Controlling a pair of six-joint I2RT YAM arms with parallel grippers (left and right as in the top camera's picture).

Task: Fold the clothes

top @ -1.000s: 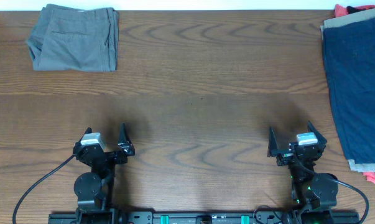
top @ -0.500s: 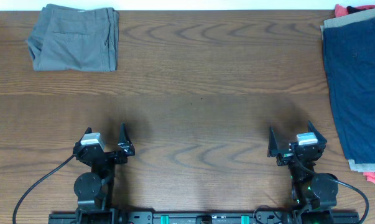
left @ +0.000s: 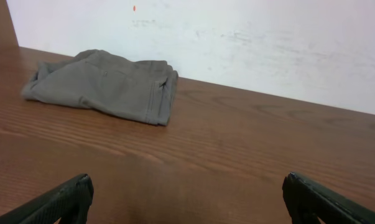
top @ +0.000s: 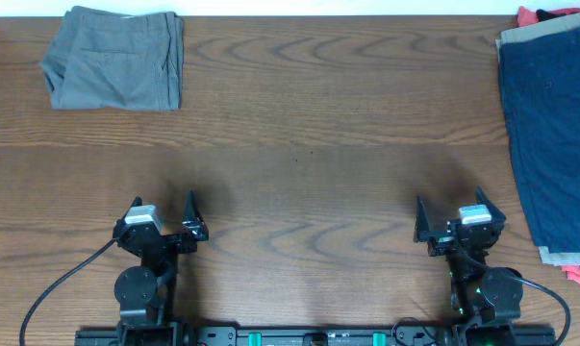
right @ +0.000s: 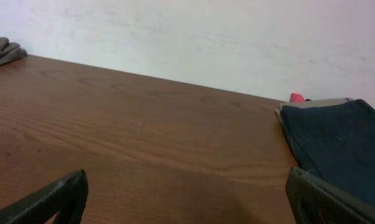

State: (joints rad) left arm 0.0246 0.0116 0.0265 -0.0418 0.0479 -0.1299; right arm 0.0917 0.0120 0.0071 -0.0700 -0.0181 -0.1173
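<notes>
No movement — shorts [top: 114,58], left claw [top: 163,200], right claw [top: 448,197]

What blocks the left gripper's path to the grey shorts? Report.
Nothing visible. Only bare table lies between the left gripper and the grey shorts at the far left corner; the navy shorts lie far right.
</notes>
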